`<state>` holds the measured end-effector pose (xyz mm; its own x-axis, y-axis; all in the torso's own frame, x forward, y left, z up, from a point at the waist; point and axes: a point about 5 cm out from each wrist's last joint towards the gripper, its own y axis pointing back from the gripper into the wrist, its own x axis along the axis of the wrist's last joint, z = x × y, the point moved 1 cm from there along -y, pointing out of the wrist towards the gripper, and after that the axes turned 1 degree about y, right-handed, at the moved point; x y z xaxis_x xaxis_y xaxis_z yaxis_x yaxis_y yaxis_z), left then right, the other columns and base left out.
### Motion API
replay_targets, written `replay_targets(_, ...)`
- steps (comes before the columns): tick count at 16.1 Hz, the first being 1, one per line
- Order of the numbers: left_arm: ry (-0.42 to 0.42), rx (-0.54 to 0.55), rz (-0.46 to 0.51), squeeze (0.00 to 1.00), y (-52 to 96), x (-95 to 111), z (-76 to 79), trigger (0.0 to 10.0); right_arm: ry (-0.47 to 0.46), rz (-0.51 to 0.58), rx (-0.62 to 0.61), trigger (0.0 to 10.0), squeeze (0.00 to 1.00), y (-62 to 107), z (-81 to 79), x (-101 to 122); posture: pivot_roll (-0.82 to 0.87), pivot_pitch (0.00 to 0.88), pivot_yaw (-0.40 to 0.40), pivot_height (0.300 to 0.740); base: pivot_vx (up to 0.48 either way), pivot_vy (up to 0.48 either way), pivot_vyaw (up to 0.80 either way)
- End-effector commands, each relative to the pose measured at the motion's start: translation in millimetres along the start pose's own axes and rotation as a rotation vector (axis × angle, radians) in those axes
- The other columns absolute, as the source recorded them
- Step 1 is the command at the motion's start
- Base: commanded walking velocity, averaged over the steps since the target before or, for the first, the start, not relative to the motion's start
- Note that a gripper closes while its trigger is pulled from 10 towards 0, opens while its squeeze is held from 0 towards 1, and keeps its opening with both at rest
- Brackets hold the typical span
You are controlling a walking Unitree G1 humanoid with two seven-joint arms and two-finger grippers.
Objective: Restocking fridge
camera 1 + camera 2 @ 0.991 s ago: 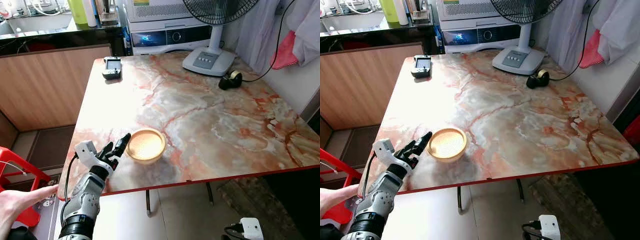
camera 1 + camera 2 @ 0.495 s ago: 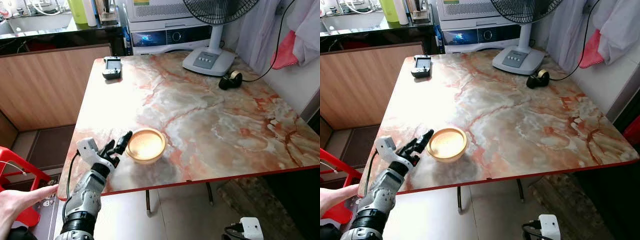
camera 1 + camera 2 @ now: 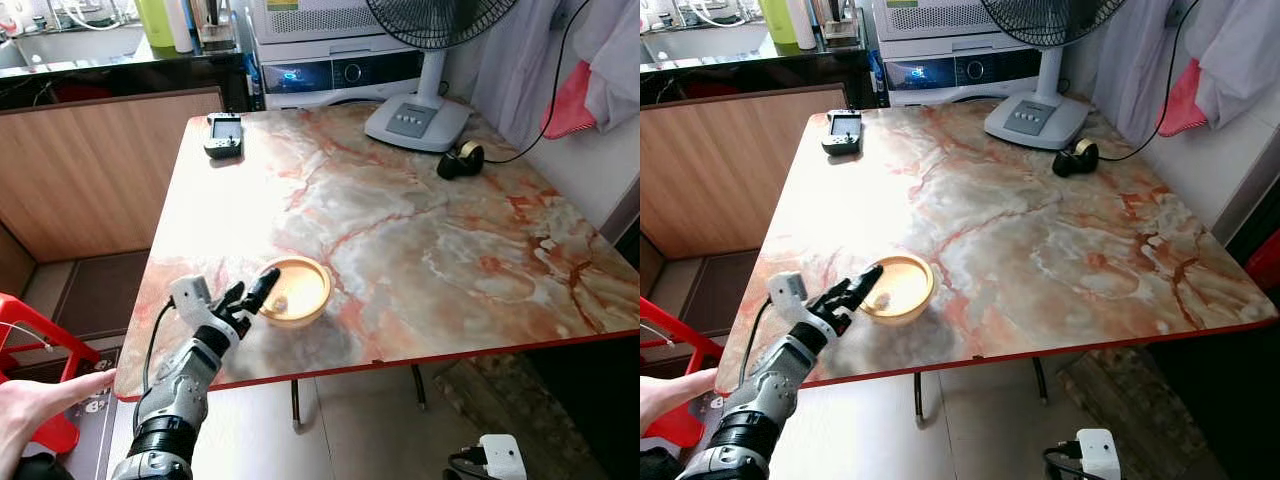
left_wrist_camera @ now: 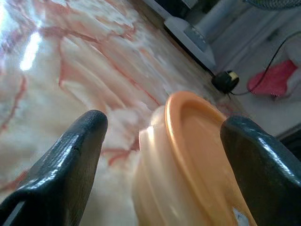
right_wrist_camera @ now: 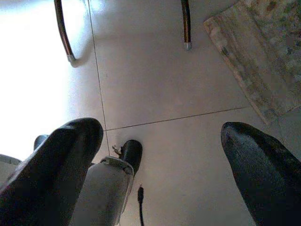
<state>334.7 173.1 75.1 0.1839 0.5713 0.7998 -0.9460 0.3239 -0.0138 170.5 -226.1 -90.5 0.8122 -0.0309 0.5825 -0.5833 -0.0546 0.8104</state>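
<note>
Silver left arm (image 3: 185,375) outstretched, jaws spread around orange bowl (image 3: 295,290) on marble table (image 3: 420,240).

The left arm (image 3: 180,385) at the lower left of the frame is silver-grey and ribbed, with a black ring band near the elbow. A white boxy camera module (image 3: 190,296) sits at its wrist, a thin black cable (image 3: 152,335) looping from it. The left gripper (image 3: 252,294) has two long, glossy black fingers. The right gripper (image 5: 162,155) has the same rounded black fingers (image 5: 61,155).
</note>
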Motion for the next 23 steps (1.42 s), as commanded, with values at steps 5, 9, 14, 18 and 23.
replay_targets(5,-0.023,0.006,-0.052,0.0,-5.3,-4,-1.1,10.0,0.016,0.001,0.0,10.0,0.0,0.1,0.7,1,0.0,0.0,-0.004,0.74,0.0,0.0,0.0)
replay_targets(9,-0.027,0.034,-0.075,0.0,-8.2,-2,-6.8,5.7,0.042,-0.002,0.006,10.0,0.0,0.0,0.8,2,0.0,0.0,-0.009,0.74,0.0,0.0,0.0)
replay_targets(14,-0.018,0.047,-0.073,0.0,-9.0,0,-10.0,0.0,0.049,-0.005,0.006,10.0,0.0,-0.1,1.0,2,0.0,0.0,-0.01,0.74,0.0,0.0,0.0)
replay_targets(18,-0.013,0.048,-0.069,0.0,-9.9,-1,-10.1,0.0,0.06,-0.01,0.002,10.0,0.0,-0.2,1.5,2,0.0,0.0,-0.011,0.74,0.0,0.0,0.0)
replay_targets(23,-0.008,0.048,-0.065,0.0,-9.8,-2,-10.7,0.0,0.084,-0.015,0.006,10.0,0.0,-0.1,1.8,3,0.0,0.0,-0.015,0.74,0.0,0.0,0.0)
